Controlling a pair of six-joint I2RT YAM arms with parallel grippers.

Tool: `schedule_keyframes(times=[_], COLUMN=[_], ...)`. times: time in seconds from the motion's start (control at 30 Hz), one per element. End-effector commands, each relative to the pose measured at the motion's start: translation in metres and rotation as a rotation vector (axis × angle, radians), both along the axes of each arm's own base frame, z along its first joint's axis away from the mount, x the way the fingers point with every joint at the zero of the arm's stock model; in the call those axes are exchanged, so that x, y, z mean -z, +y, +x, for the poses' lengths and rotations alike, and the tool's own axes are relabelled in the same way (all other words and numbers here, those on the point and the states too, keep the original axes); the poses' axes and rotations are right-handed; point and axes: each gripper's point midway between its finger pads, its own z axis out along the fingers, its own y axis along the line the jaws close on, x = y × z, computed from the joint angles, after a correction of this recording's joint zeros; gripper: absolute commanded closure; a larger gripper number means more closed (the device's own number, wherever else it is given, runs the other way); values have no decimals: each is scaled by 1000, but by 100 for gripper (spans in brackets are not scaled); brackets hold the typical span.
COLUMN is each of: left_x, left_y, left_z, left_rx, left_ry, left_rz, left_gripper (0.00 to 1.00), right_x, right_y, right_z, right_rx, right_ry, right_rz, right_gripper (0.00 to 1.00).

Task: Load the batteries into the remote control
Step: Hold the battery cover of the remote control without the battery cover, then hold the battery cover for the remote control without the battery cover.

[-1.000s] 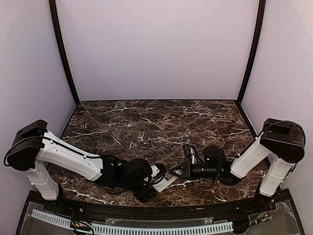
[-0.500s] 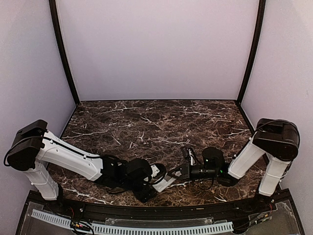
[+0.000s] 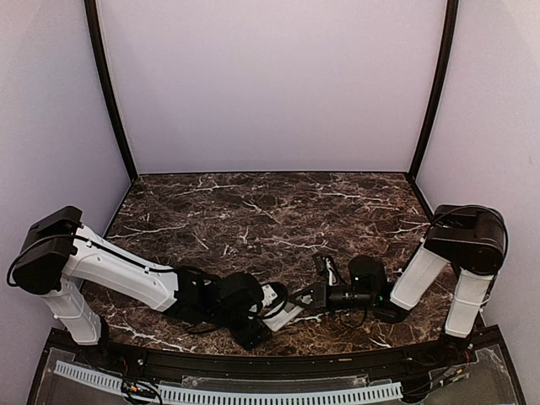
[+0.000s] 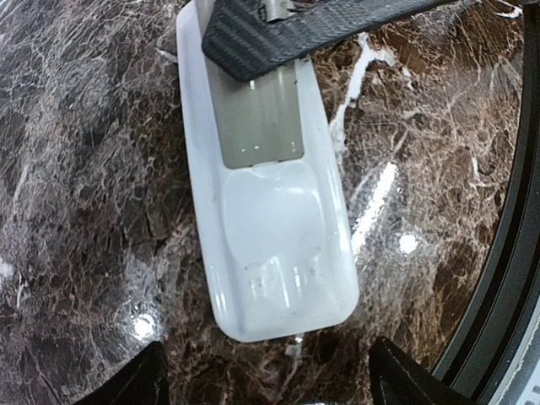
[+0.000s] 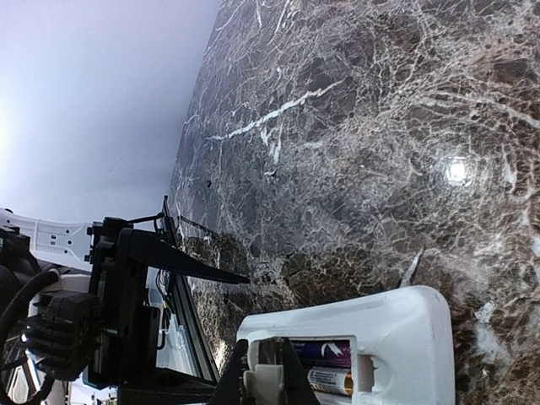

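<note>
the left gripper's jaws stand wide apart, clear of the remote control, but the right gripper, jaws closed on the handset, holds it firm.

batteries in remote control, held in right gripper
</note>
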Motion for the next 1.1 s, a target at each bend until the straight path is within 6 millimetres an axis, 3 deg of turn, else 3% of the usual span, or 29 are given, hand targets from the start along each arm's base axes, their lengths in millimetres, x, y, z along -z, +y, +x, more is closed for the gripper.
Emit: schedule_keyframes(times=[0.0, 0.23, 0.33, 0.5, 1.07], left_x=[-31, -69, -64, -49, -25], left_y=[-26, -57, -59, -63, -66], left_z=[10, 34, 44, 46, 49], left_rx=[63, 56, 46, 74, 67], left_ry=[-81, -128, -153, -154, -145], left_rz=[-73, -244, -223, -182, -146], left_gripper=[18, 19, 26, 41, 59], right_x=[13, 14, 13, 12, 10], right_y=[-6, -5, -5, -4, -4], right_z=[-5, -6, -6, -6, -8], right_rx=[4, -2, -3, -4, 0], right_ry=[28, 37, 38, 41, 38], right_rz=[-33, -38, -33, -36, -33], right_gripper=[100, 100, 100, 100, 100])
